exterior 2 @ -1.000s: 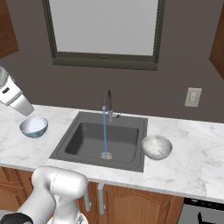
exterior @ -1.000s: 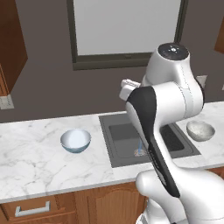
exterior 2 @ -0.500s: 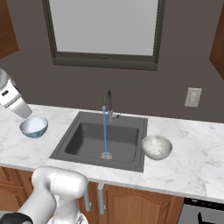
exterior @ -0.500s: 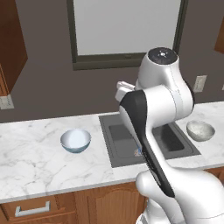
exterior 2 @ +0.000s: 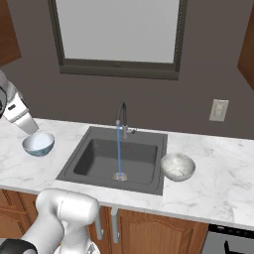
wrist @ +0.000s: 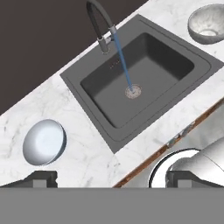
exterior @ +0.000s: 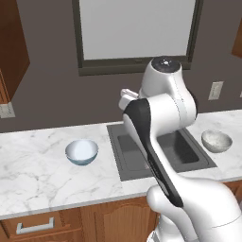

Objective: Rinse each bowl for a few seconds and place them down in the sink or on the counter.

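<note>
With my fingers [wrist: 43, 178] spread and empty, I should drop squarely over the blue bowl [wrist: 44, 142] at the lower left, on the counter [wrist: 83, 144] beside the sink [wrist: 140, 83], and pinch its rim.

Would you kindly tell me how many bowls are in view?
2: the light blue bowl on the counter left of the sink, and the speckled bowl on its right. None appears hidden.

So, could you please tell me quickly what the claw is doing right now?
Claw: open, holding nothing, high above the counter.
</note>
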